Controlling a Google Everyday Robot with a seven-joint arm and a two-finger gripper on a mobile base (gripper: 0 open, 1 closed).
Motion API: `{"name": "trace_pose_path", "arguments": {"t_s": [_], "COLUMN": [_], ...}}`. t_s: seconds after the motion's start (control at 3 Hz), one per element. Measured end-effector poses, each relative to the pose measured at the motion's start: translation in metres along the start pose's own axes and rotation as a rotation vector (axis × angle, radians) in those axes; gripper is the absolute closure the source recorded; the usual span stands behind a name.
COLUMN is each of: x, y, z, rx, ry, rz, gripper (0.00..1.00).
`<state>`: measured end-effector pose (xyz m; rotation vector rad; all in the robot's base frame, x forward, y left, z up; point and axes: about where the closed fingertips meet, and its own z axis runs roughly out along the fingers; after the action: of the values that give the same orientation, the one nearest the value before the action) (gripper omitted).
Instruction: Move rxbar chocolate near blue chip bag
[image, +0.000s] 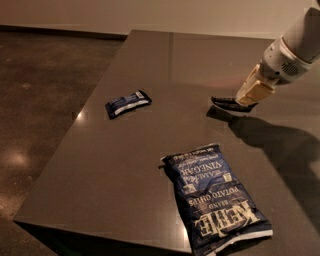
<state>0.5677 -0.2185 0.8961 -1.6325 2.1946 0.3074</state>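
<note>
Right, gripper (246, 101) sits at the far right of the table (150, 155), cream fingers clenched on the right end of the rxbar chocolate (225, 102). The end-on pinch makes sense: a flat wrapper gives nothing else to grab, so most of it juts out to the left. The bar's shadow falls a little apart from it, so I judge it just clear of the surface, ready to carry rather than drag. The bar looks small, thin and black, lettering not readable. The blue chip bag (215, 192) lies well apart, at the near edge. A dark blue bar wrapper (127, 103) sits far left, not involved.
</note>
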Motion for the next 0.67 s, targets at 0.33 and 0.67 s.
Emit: {"name": "trace_pose_path", "arguments": {"t_s": [0.33,0.67], "x": [-0.010,-0.016], "y": [0.058,0.086], "z": [-0.014,-0.020], "rx": [-0.052,-0.081], "ry": [-0.019,-0.028], "rz": [-0.061,-0.093], "gripper": [1.00,1.00]}}
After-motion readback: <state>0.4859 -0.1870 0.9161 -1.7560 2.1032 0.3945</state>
